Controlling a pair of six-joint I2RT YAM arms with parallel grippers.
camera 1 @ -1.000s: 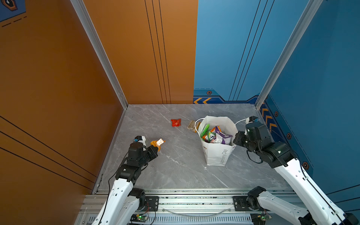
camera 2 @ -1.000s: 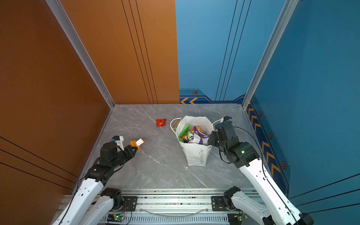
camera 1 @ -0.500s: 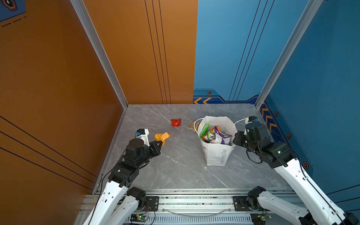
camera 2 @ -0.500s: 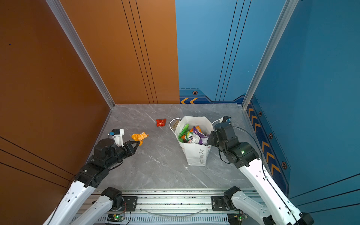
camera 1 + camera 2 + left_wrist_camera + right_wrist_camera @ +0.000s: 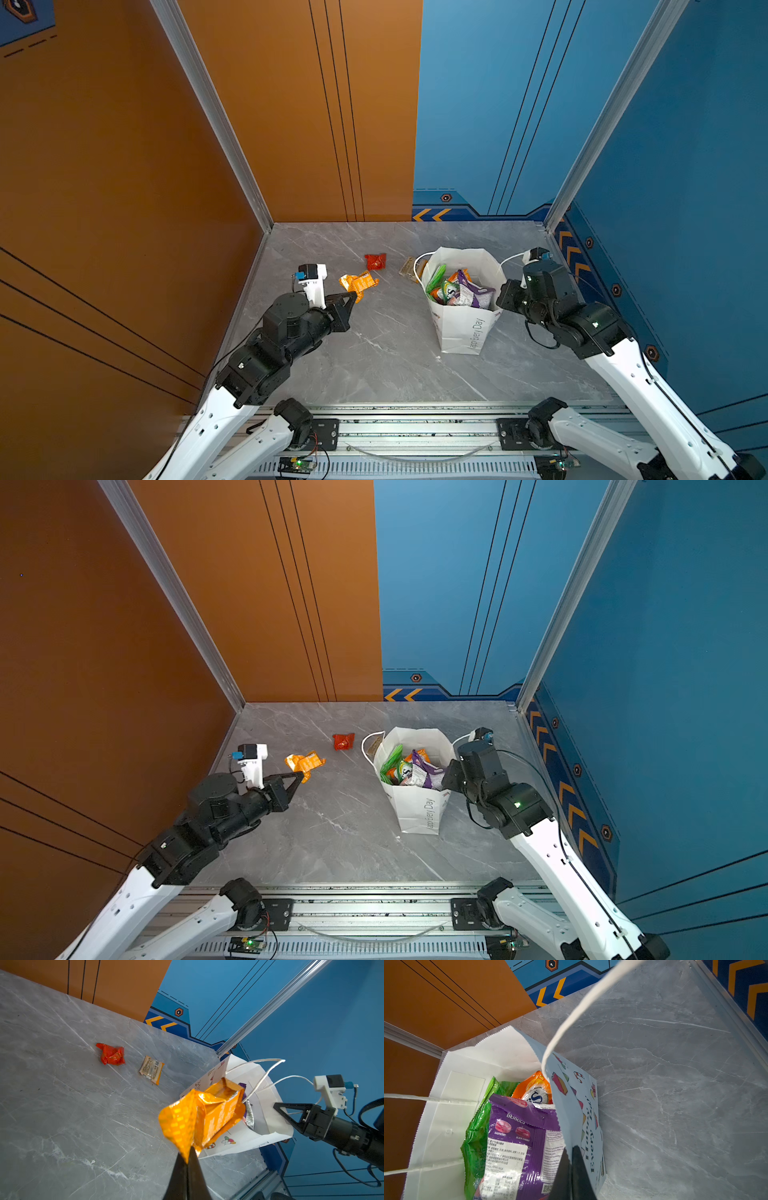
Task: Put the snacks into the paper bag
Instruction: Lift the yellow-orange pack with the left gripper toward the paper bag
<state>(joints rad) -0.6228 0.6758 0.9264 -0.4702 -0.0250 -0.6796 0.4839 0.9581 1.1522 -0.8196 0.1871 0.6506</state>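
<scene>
Both top views: one white paper bag (image 5: 461,332) right of centre, one crumpled red packet (image 5: 375,262) and one flat tan packet (image 5: 409,268) loose nearby. Left wrist: left gripper (image 5: 188,1154) pinches one crinkly orange packet (image 5: 203,1115); right wrist: right gripper (image 5: 572,1151) clamps the bag's rim.

Left arm (image 5: 266,361) is reaching forward and high, forearm angling up to the right in both top views; left gripper (image 5: 352,296) is pointing away from the base, wrist camera riding on top; its jaws are pressing together, pinching one corner of an orange packet (image 5: 199,1118) that is hanging in the air; right arm (image 5: 590,328) is leaning in from the right, elbow raised, wrist bending toward the centre; right gripper (image 5: 573,1150) is standing closed, black fingers clamping the printed wall of the paper bag (image 5: 577,1105) near its rim.
</scene>
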